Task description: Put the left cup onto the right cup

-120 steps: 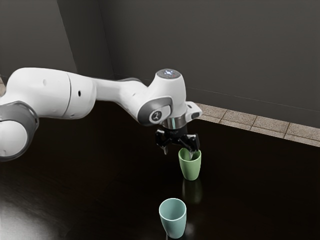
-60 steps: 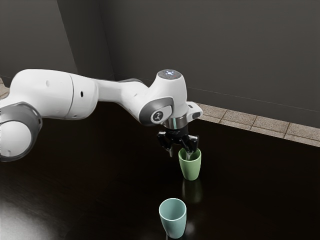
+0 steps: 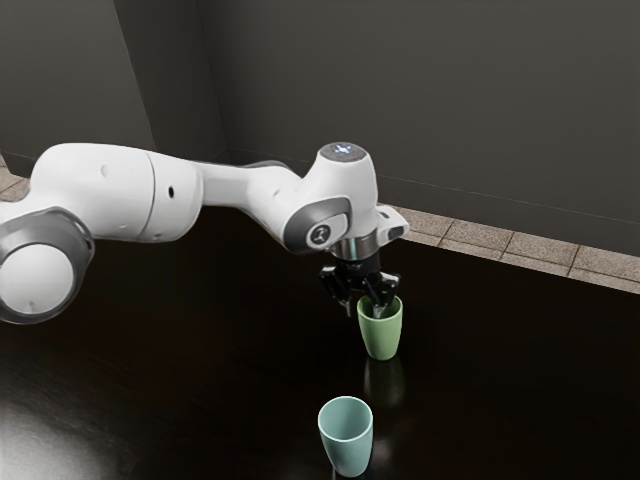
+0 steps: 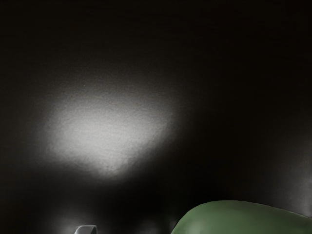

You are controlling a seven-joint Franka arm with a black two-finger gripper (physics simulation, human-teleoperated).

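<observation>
- Your green cup [image 3: 381,332] stands upright on the dark table [image 3: 520,380], with the gripper [image 3: 368,300] down at its rim, at 11 o'clock.
- You cannot tell whether the jaws grip it.
- The teal cup [image 3: 345,436] stands apart at 7 o'clock.

Gripper [image 3: 367,297] lower, still at the cup's rim.
Over the last second I came down only slightly, and my gripper's lower end is still level with the green cup's lip. I also slid slightly toward the exterior view's right. My shoulder link [image 3: 110,190] drifted the same way and a little lower.
</observation>
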